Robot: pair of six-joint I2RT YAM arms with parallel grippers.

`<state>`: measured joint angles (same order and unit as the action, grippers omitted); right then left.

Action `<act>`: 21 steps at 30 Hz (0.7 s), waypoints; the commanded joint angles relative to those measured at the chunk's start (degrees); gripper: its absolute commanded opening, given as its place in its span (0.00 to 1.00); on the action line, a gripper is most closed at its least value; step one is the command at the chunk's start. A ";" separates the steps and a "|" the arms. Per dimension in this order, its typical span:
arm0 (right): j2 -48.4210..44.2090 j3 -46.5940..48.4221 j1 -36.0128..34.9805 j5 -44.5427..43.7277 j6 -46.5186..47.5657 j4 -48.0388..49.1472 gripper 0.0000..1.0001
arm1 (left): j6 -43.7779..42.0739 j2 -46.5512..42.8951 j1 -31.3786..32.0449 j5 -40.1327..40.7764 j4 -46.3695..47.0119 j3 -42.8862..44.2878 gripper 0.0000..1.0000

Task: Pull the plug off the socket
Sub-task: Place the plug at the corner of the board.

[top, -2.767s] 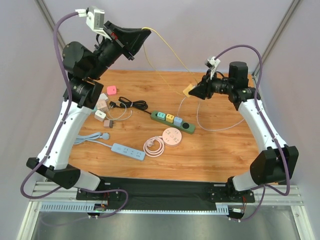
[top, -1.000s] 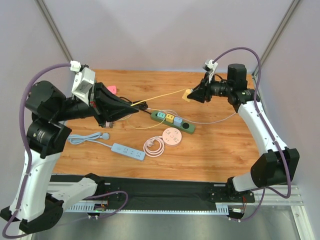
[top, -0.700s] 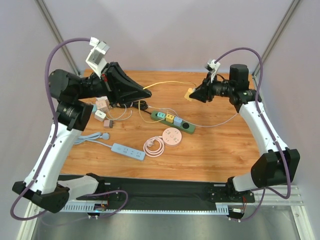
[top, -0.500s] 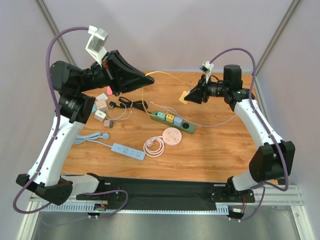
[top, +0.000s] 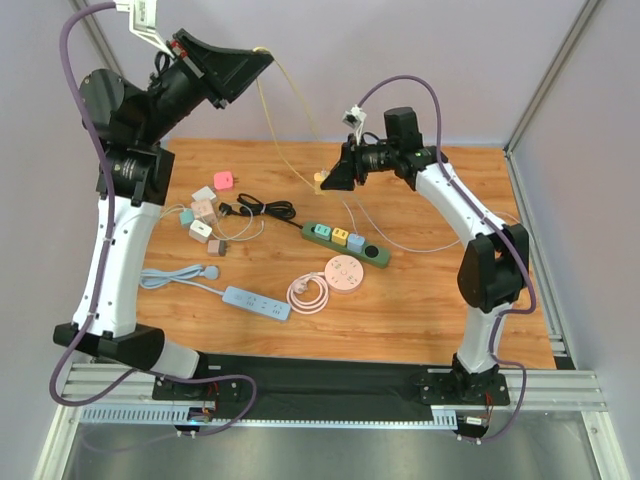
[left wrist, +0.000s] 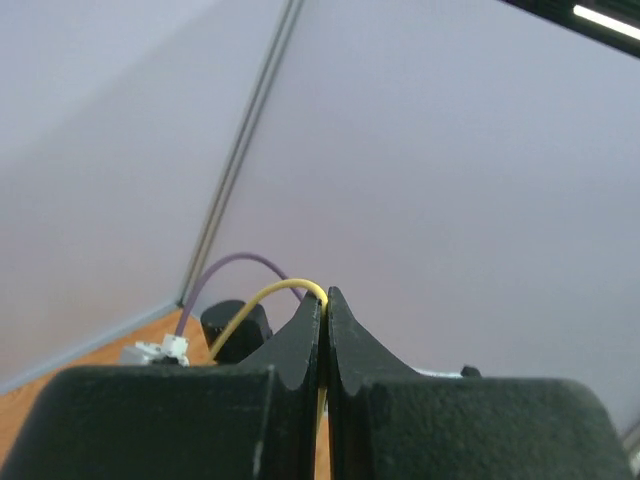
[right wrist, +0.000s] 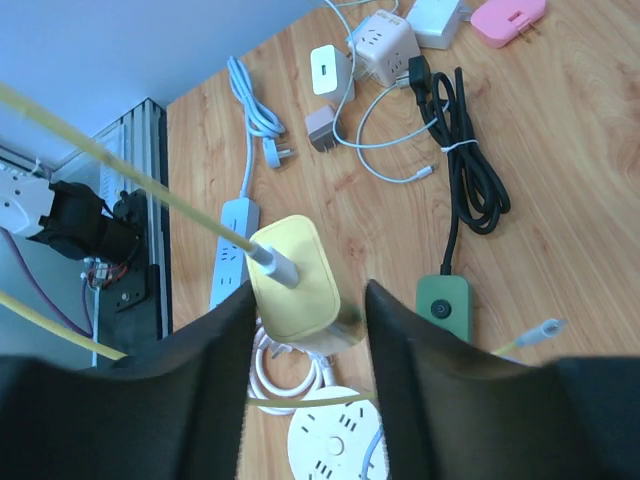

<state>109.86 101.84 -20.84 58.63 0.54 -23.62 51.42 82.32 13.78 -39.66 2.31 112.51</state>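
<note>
the left hand is hanging high above the far left of the table, its fingers pressed together and pinching the yellow cable. in the left wrist view the cable is looping up and over just behind the closed fingertips. from there it is running down through the air to the right hand, which is hovering over the far middle of the table, beyond the green power strip.

the yellow charger is sitting between the right hand's fingers. the white plug at the end of the yellow cable is sitting in the charger's face, not yet pulled out, with the cable leading away in a straight line to the upper left of the right wrist view. the fingers are standing apart on either side of the charger. one is looking flush against it and a thin dark strip is showing along the other, so i cannot tell whether they are clamping it.

on the table below, a round pink socket with its coiled lead is lying just in front of the green power strip. a blue power strip is lying to its left, a black cable is bundled further back, and a cluster of small adapters is lying near the left arm.
</note>
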 commanded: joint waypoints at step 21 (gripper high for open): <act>-16.08 -18.16 4.24 -10.11 8.08 -4.68 0.81 | -0.79 5.83 -2.62 13.56 -3.97 18.71 0.00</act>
<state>95.11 86.13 -15.81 51.22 7.62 -26.79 50.85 88.47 11.53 -26.85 -1.30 129.86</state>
